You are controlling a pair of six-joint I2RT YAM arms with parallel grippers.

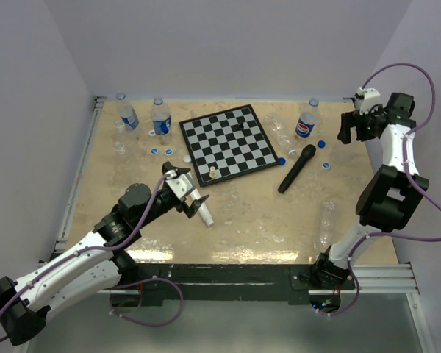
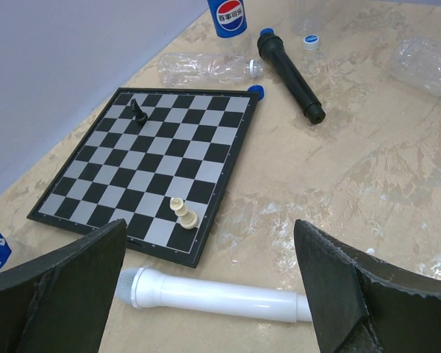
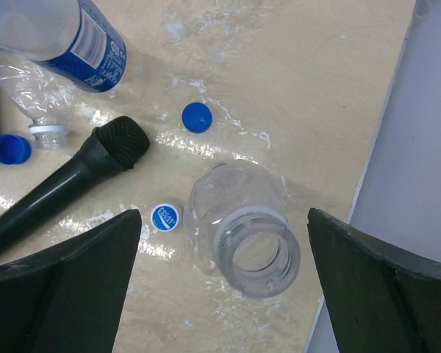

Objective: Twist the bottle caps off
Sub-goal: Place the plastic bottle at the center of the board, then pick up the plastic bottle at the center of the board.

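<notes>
My right gripper is open and empty, held high at the back right. In the right wrist view it hangs over an upright clear bottle with an open, capless neck. Loose caps lie near it: a blue cap, a labelled cap and another blue cap. A blue-labelled logo bottle stands beside a lying clear bottle. Uncapped bottles stand at the back left. My left gripper is open and empty over a white microphone.
A chessboard lies mid-table with a pale piece and a black piece. A black microphone lies right of it. Loose caps lie left of the board. Another clear bottle lies at the right.
</notes>
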